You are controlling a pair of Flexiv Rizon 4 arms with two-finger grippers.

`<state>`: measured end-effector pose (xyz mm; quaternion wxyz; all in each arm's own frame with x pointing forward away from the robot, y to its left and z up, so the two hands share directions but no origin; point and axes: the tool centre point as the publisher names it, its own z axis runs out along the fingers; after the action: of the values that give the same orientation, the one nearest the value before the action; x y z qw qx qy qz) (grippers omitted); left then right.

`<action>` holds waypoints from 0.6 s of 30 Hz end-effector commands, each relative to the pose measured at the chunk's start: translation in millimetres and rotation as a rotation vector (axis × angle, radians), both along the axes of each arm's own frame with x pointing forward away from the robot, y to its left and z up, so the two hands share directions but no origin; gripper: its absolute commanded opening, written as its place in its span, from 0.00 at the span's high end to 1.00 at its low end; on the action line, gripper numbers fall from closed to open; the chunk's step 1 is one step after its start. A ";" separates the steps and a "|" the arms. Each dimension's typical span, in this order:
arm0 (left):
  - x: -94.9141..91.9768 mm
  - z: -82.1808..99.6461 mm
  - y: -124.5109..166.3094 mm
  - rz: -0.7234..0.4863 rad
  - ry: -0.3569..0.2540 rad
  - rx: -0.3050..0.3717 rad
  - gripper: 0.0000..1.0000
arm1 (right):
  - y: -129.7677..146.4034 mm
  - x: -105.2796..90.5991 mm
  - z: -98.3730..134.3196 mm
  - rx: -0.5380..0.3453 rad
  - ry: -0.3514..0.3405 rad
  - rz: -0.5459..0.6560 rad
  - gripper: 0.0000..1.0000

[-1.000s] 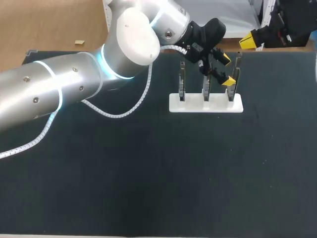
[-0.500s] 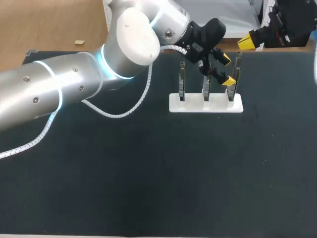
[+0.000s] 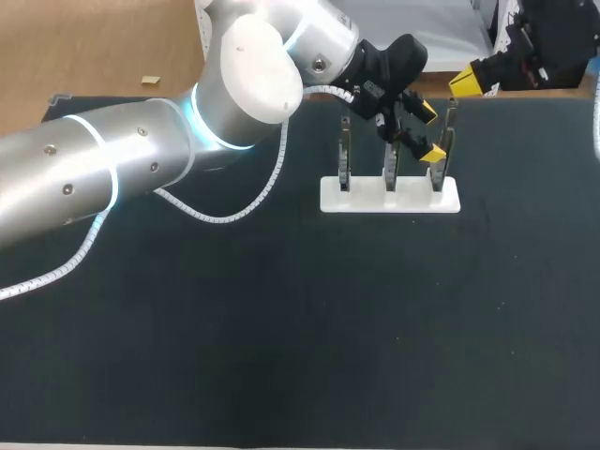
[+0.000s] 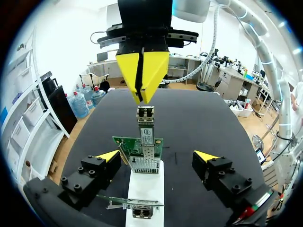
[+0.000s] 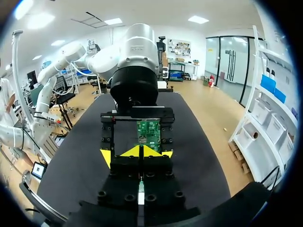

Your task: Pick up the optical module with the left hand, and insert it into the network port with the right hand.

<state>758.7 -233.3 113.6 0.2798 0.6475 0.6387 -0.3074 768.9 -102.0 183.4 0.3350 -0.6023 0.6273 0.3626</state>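
The optical module [image 4: 145, 124], a slim silver block, stands in the metal port of a green board [image 4: 124, 144] on the white rack [image 4: 147, 187]. My left gripper [image 4: 156, 156] is open, one yellow-tipped finger on each side of that board and neither touching it. In the head view the left gripper [image 3: 431, 132] straddles the board at the right end of the rack [image 3: 361, 200]. My right gripper [image 4: 142, 87] is shut on nothing, its tips pointing at the module's outer end from just beyond it. It sits near the table's far right edge [image 3: 466, 82]. Past the right gripper [image 5: 140, 151] the green board [image 5: 149, 135] shows.
Two more upright boards stand on the rack, at its middle [image 3: 390, 167] and left [image 3: 344, 161]. My left arm [image 3: 112, 173] with its white cable crosses the table's left half. The black tabletop [image 3: 300, 337] stretches in front of the rack.
The right gripper has crept slightly to the left. The left arm and the rack have stayed where they were.
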 end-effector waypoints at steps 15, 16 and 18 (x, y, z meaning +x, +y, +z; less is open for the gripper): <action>2.1 0.7 -1.3 -0.002 0.004 0.006 0.00 | 0.9 0.5 -12.4 -0.016 0.033 -0.004 1.00; 2.1 0.7 -1.3 -0.002 0.004 0.006 0.00 | 0.6 0.9 -13.6 -0.016 0.035 -0.006 1.00; 2.1 0.7 -1.3 -0.002 0.004 0.006 0.00 | 0.3 1.3 -15.8 -0.018 0.040 -0.010 1.00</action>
<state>758.7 -233.3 113.6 0.2798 0.6475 0.6387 -0.3074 767.9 -102.2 170.0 0.3193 -0.5951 0.6406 0.3654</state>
